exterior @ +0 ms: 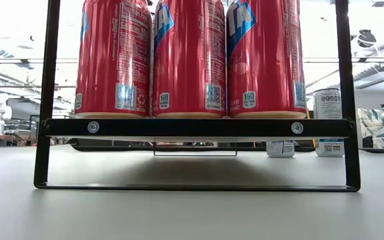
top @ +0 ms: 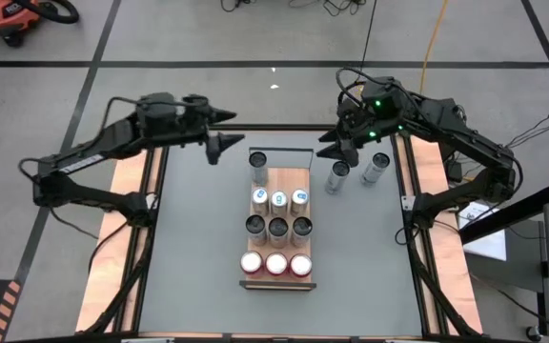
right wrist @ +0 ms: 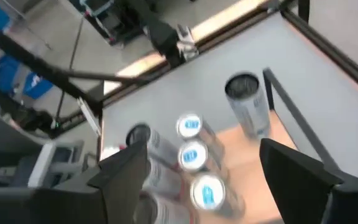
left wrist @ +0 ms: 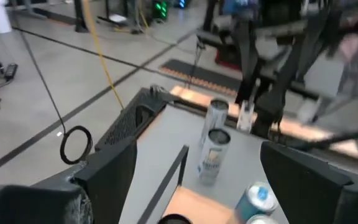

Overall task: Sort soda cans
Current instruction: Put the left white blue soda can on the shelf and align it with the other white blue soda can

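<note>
Though grouped by colour, soda cans (top: 277, 229) all upright, axes vertical.

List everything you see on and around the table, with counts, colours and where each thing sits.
red cans: three, red, rack's near row
blue cans: three, blue with pale tops, rack's third row
silver-grey cans: four on the rack, three in the second row, one alone at the far left; two standing on the table right of the rack
rack: one, dark frame, table centre
left gripper: open, far left of rack
right gripper: open, beside loose cans
</note>
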Available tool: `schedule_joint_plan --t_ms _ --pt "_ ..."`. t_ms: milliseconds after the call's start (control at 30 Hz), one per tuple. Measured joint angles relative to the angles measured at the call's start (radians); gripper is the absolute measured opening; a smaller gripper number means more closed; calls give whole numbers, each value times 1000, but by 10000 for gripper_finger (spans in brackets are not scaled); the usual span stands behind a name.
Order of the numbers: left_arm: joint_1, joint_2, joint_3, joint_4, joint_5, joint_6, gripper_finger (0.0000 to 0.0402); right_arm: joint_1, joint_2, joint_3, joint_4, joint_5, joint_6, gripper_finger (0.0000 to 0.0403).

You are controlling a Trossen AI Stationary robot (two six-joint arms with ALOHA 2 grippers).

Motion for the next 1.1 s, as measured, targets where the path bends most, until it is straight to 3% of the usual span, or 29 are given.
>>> schedule_joint_plan --t_ms 167,433,700,933,1100 --pt "-75 -53 4 -36 -120 -136 343 0 -39 0 -156 6 -81 286" --pt "-212 -30 3 -90 -233 -230 342 0 -63 -1 -450 145 -329 286" --pt "-249 35 3 -80 -301 -313 342 -56 -62 -112 -426 111 -422 284" --pt "-299 85 2 -23 -418 -377 342 -97 -61 -221 -341 101 -485 311" --pt "-326 112 2 4 -437 -375 342 -121 -35 -279 -326 104 -502 336"
